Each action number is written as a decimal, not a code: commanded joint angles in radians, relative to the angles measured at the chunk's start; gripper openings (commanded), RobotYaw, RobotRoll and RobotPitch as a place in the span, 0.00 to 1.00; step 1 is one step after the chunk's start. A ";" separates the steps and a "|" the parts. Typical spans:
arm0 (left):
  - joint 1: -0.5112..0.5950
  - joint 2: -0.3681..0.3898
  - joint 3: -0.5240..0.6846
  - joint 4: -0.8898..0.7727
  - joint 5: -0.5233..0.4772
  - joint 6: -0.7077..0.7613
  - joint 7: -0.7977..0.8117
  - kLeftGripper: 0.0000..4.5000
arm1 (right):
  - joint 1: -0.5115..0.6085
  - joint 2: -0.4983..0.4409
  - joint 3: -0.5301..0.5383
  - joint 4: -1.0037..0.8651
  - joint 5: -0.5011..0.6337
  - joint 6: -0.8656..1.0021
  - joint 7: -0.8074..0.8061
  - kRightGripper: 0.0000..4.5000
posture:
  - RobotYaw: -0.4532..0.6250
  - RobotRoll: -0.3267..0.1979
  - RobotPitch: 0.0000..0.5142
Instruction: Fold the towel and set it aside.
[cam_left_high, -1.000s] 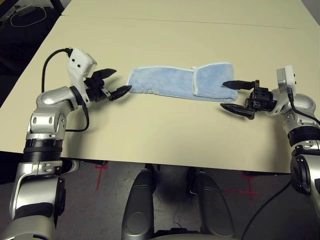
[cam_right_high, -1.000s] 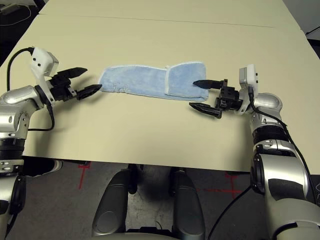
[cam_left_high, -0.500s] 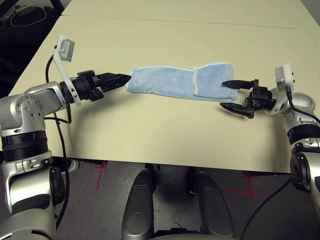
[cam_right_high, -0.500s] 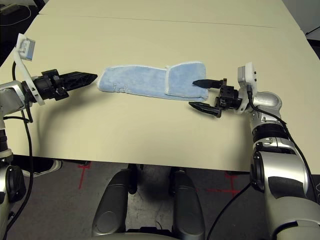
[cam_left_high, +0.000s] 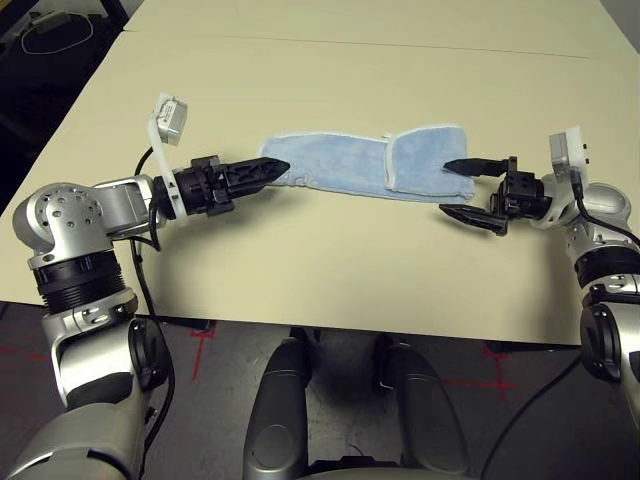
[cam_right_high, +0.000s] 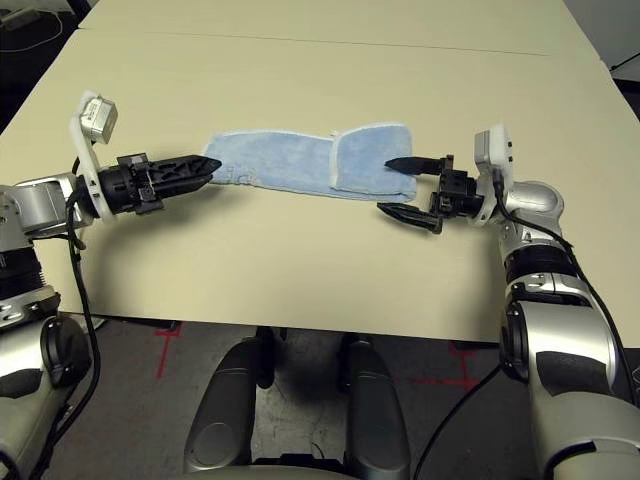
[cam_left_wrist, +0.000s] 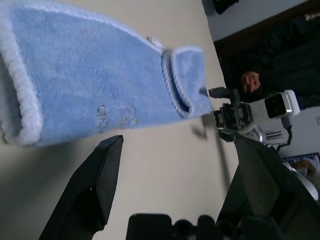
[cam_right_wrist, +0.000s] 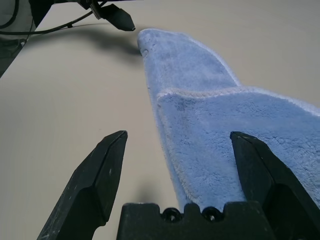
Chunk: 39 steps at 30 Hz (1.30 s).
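Towel (cam_left_high: 362, 167) lies folded lengthwise between two open claws

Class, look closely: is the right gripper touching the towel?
Cannot tell. In the right wrist view the open right gripper straddles the towel end, one finger overlapping it; no view plainly shows contact or a gap.

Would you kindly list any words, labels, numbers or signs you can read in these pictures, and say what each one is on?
None can be read.
towel: a small dark embroidered mark near its edge, too blurred to make out.
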 joint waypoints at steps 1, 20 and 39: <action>0.003 -0.013 0.004 0.035 0.030 -0.001 0.045 1.00 | 0.006 -0.003 -0.007 0.011 -0.003 -0.004 0.001 1.00 | 0.48 0.62 0.48; 0.046 0.073 -0.045 0.060 0.075 -0.076 0.078 1.00 | -0.006 0.001 -0.004 0.013 -0.007 -0.006 -0.007 1.00 | 0.48 0.62 0.49; -0.047 0.002 -0.085 0.194 0.109 -0.196 0.105 0.92 | -0.005 -0.007 -0.006 0.010 -0.009 -0.013 -0.021 1.00 | 0.46 0.62 0.48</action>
